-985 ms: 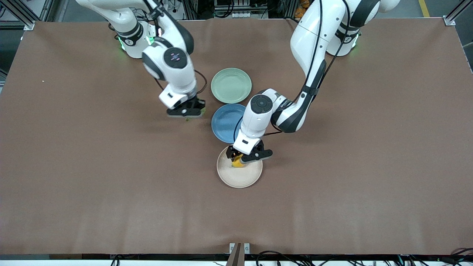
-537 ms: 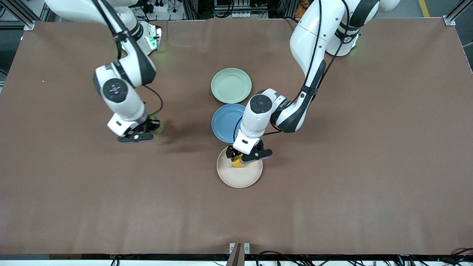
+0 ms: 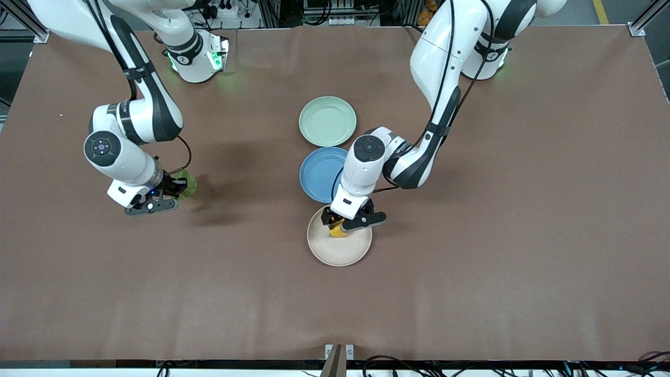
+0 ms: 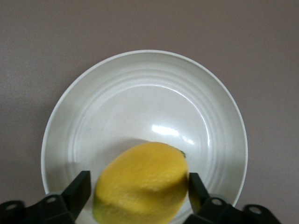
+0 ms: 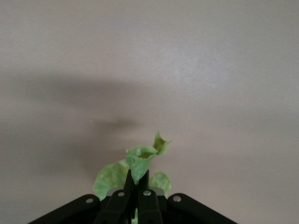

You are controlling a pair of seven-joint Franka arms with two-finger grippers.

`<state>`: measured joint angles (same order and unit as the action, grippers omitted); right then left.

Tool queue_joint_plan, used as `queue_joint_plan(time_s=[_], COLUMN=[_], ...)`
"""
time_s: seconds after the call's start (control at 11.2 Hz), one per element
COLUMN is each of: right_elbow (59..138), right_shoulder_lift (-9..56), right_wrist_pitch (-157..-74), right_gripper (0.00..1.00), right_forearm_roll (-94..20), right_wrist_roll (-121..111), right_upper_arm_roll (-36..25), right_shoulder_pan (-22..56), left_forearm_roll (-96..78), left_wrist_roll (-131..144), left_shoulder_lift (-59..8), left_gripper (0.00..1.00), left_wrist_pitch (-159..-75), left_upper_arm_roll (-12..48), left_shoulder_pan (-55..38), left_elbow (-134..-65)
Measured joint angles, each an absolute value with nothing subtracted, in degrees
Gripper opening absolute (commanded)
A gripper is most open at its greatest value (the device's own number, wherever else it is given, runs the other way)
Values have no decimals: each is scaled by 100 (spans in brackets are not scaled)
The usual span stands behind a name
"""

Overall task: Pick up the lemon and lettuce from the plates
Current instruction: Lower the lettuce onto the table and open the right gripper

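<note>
I noted the small oval bright-yellow lemon (image 4: 142, 183) lying crosswise between the left gripper's (image 3: 349, 222) spread fingers on the beige-cream round plate (image 3: 349, 252) at lower centre of frame, while the right gripper (image 3: 157, 198), mid-left, pinched the wrinkly green lettuce leaf (image 3: 186, 183).

I can read no text, label, brand or number from here; the small dark lettering on the white left arm's forearm (image 3: 399, 150) stays illegible.
</note>
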<state>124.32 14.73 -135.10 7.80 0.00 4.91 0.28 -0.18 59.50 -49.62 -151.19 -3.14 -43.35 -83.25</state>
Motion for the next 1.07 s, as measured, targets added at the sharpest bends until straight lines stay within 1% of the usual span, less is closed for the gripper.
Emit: queue_joint_plan(time_s=[0.27,0.36,0.45,0.81,0.99,1.07], right_elbow=[12452,12453,12454,12314,12030,11829], right_shoulder_lift=[1784,1917,2015,2064,2030,2000], right_wrist_pitch=[-13949,-14121,-14217,-14241,-13966,-13732], right_gripper=[1,61,100,100,100,100], right_forearm_roll=[779,779,779,767,765,763], right_wrist_roll=[-229,-321,-372,-375,-375,-375], right_upper_arm_roll=[219,111,43,22,23,23], right_shoulder_pan=[28,28,27,28,29,33], left_forearm_roll=[18,19,19,24,25,35], left_wrist_roll=[6218,6222,6224,6224,6224,6219], left_shoulder_lift=[-4964,-4964,-4964,-4911,-4787,-4664], left_gripper=[0,0,0,0,0,0], left_wrist_pitch=[-15127,-15127,-15127,-15004,-14674,-14342], left_upper_arm_roll=[-315,-315,-315,-351,-354,-356], left_shoulder_pan=[-4338,-4338,-4339,-4312,-4311,-4308], left_elbow=[-8310,-8309,-8306,-8232,-8214,-8201])
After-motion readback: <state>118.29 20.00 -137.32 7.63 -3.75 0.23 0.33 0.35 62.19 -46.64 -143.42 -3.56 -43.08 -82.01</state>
